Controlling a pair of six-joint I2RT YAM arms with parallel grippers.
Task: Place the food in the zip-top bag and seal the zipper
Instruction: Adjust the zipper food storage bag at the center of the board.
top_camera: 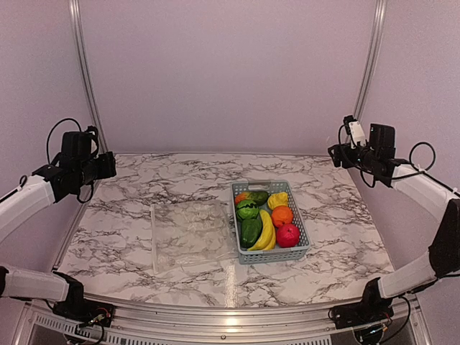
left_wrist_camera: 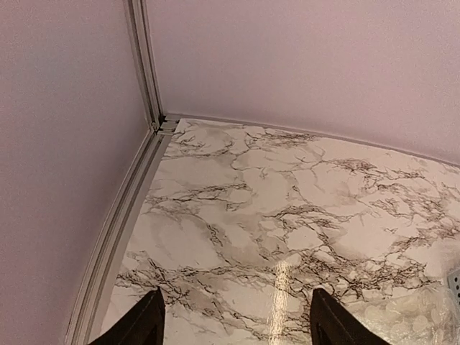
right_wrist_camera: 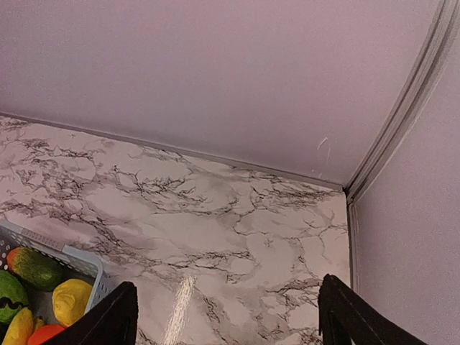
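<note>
The food lies in a light-blue slotted basket (top_camera: 305, 231) at table centre-right: a yellow banana (top_camera: 266, 231), a green pepper (top_camera: 247, 210), a dark green piece (top_camera: 251, 231), an orange (top_camera: 282, 215), a pinkish-red apple (top_camera: 287, 235) and a yellow piece (top_camera: 277, 199). The clear zip-top bag (top_camera: 190, 233) lies flat just left of the basket; its zipper is too faint to make out. My left gripper (left_wrist_camera: 235, 320) is open and empty, raised above the far left of the table. My right gripper (right_wrist_camera: 226, 316) is open and empty, raised at the far right.
The marble table (top_camera: 144, 180) is bounded by lilac walls and metal corner rails (top_camera: 83, 72). The basket's corner (right_wrist_camera: 79, 262) with some food shows at the lower left of the right wrist view. The bag's dotted edge (left_wrist_camera: 424, 316) shows at the lower right of the left wrist view.
</note>
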